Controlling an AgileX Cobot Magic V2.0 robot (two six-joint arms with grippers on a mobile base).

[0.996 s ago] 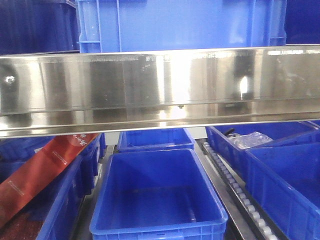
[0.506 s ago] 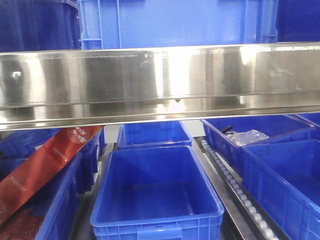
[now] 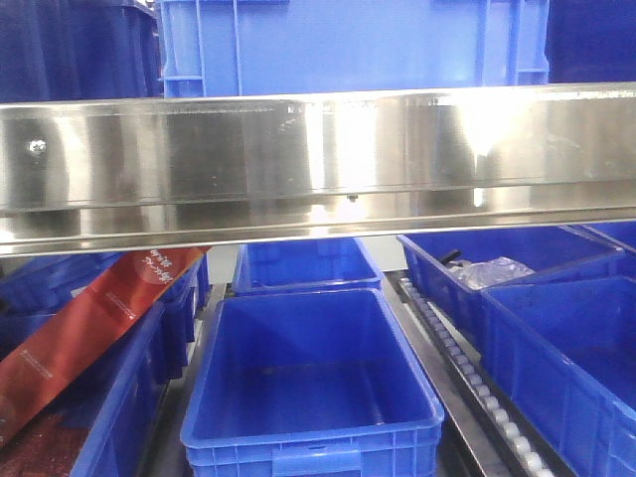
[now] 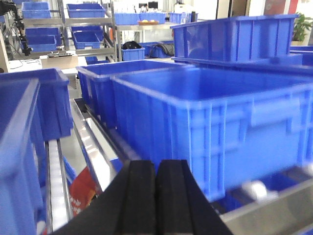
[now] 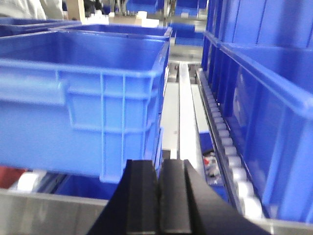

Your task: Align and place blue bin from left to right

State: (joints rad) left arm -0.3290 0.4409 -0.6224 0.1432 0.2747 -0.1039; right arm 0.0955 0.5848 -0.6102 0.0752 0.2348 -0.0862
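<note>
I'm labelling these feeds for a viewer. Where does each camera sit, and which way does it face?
Front view: level with a steel shelf rail, facing the blue bin above it and lower bins; no robot parts show.
Left wrist view: behind the shut left gripper, facing the bin's left corner.
Right wrist view: behind the shut right gripper, facing its right corner.
All three share that bin.

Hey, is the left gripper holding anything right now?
No, in the left wrist view the left gripper has its black pads pressed together with nothing between them, short of the blue bin.
</note>
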